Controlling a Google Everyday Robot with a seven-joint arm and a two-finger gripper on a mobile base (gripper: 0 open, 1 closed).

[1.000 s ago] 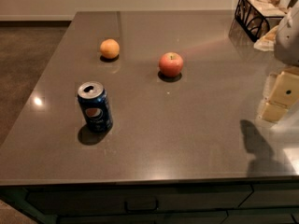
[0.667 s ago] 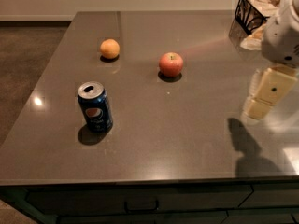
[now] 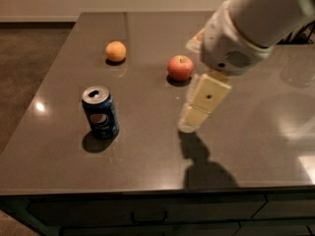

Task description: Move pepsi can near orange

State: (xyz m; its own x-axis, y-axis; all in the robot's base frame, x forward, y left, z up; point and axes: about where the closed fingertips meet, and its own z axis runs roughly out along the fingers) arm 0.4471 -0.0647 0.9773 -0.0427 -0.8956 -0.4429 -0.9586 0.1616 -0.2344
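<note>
Camera view. On the desk (image 3: 147, 156), one pepsi can (image 3: 100, 113) is seen upright at the front left, untouched. One gripper (image 3: 191, 121) is held over the desk to the can's right, well apart from it; it is open. Farther back one apple (image 3: 180, 68) is placed, and beyond it, to the left, one orange (image 3: 115, 51). The can could be tipped by a glancing sideways approach. The orange could be rolled away if bumped at set-down.
</note>
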